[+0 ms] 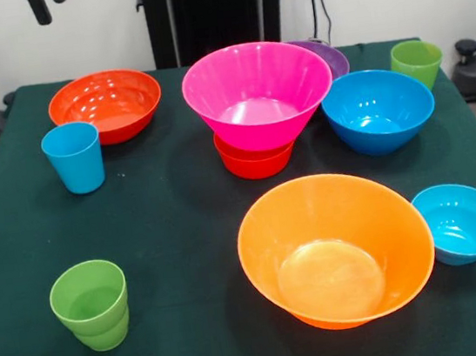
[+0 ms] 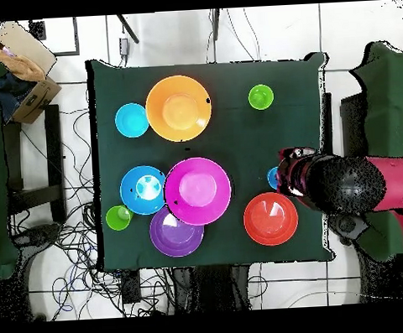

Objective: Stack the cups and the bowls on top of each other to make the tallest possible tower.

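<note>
The large pink bowl (image 1: pixel 257 92) sits in the small red-orange bowl (image 1: pixel 255 162) at the table's middle; this pair is the only pile. The purple bowl (image 1: pixel 330 56) stands behind it and the blue bowl (image 1: pixel 378 109) to its right. The medium red-orange bowl (image 1: pixel 105 103), large orange bowl (image 1: pixel 335 248) and small blue bowl (image 1: pixel 461 221) stand alone. The sky blue cup (image 1: pixel 74 157) and two lime green cups (image 1: pixel 91 304) (image 1: pixel 417 62) stand upright. My gripper (image 1: pixel 49 4) shows only its tips at the top edge, open and empty, high above the sky blue cup.
The table wears a dark green cloth (image 1: pixel 176 239). In the overhead view my arm (image 2: pixel 349 182) reaches in from the right edge and half covers the sky blue cup (image 2: pixel 273 178). Chairs, cables and a cardboard box (image 2: pixel 28 77) lie around the table.
</note>
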You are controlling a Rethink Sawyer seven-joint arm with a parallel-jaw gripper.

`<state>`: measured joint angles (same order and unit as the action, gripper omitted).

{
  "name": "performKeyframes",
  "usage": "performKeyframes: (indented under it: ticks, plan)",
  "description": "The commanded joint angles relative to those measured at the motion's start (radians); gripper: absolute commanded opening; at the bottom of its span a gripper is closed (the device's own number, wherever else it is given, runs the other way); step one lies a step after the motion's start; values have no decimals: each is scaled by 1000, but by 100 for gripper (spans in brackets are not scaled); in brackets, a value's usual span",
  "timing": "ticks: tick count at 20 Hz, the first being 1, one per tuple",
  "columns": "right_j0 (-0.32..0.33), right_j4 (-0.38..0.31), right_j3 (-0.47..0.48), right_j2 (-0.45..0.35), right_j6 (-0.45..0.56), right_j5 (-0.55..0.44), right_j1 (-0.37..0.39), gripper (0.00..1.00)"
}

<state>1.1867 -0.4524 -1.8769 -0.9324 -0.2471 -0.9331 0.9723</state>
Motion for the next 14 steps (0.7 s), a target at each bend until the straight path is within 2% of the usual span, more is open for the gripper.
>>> performKeyframes:
  ticks: [1,14]
  plan:
    - [-3,-43,-68,53,-86,64,-70,100]
    - [-5,-134,-85,125,-97,184,-181,100]
